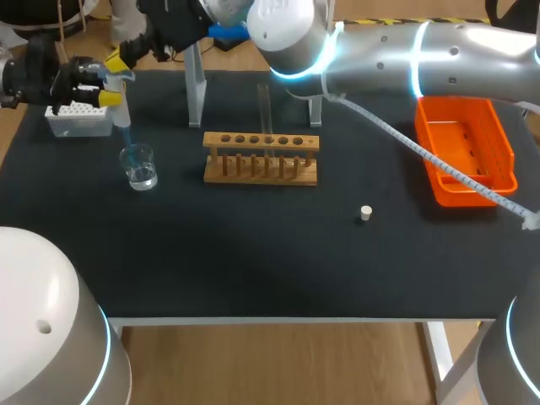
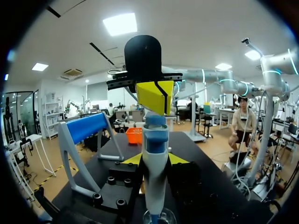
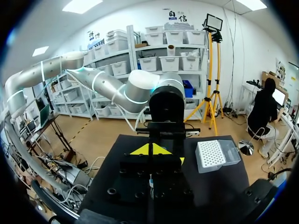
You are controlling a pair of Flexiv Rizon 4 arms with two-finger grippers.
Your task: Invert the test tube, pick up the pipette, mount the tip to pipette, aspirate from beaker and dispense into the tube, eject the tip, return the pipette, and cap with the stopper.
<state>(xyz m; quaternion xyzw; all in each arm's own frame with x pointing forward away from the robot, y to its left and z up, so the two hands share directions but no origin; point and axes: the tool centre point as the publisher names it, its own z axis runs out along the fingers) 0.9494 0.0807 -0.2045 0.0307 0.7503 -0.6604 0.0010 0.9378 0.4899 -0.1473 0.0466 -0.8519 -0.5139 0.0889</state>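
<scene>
Pipette (image 2: 155,154): held upright right over the beaker (image 1: 138,166), back-left of the table. Its blue end reaches down into the glass, looks like it's into the water but hard to be sure.
Left gripper (image 2: 154,159): clamped on the pipette body from both sides. I'd guess that's purely to keep it steady and vertical over the water.
Right gripper (image 2: 156,95): fingers pinched together with nothing between them, parked on top of the plunger like a thumb. My read is that this is the aspirate step.
Test tube (image 1: 264,105): standing upright in the wooden rack (image 1: 261,158), mid-table, so that's the next stop.
Stopper (image 1: 365,213): lying loose on the mat, well clear of everything.
Around: tip box (image 1: 78,118) sits just beside the beaker, and the orange tray (image 1: 456,103) is way off on the right.
In the way: pipette stand (image 1: 196,84) has a leg between beaker and rack, and the right arm stretches across the back.
</scene>
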